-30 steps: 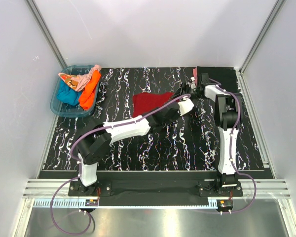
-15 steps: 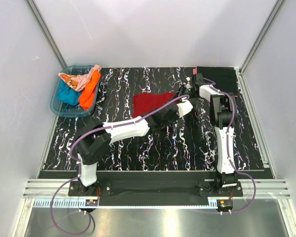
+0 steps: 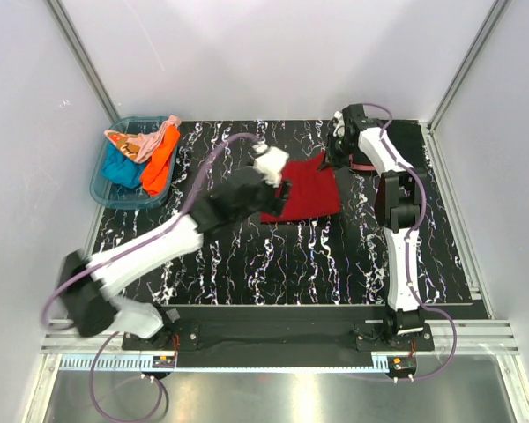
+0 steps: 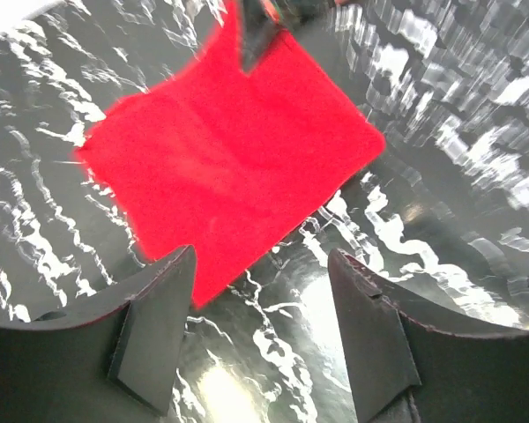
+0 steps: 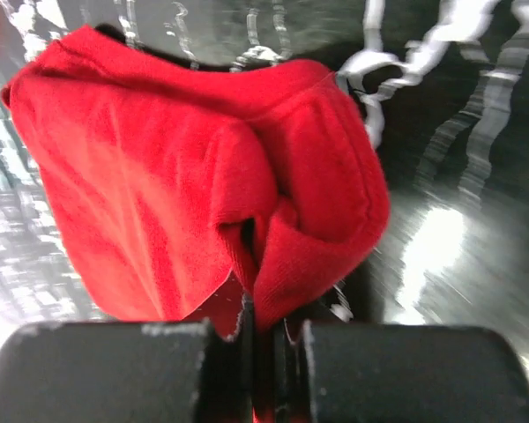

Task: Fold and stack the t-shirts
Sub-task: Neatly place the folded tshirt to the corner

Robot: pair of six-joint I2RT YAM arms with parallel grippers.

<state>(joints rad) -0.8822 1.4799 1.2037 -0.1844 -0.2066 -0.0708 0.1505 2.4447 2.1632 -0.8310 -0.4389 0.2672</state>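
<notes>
Dark red t-shirt [image 3: 304, 189] seems folded; right hand [image 5: 257, 339] pinches it, left hand [image 4: 260, 330] gapes empty; other t-shirts [image 3: 157, 163] lie unfolded in tub [image 3: 100, 190].

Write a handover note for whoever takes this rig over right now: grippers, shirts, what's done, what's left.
Left gripper: open, empty, above the left side of the dark red t-shirt.
Right gripper: shut on a bunched corner of that shirt, at its far right.
Shirts: the dark red one lies on the table as a rough rectangle. The teal, orange and pink one sit crumpled in the blue tub.
Done: the dark red shirt looks partly folded; a stack is visible at the back right.
Left: finish this fold, then fold and stack the tub shirts.
</notes>
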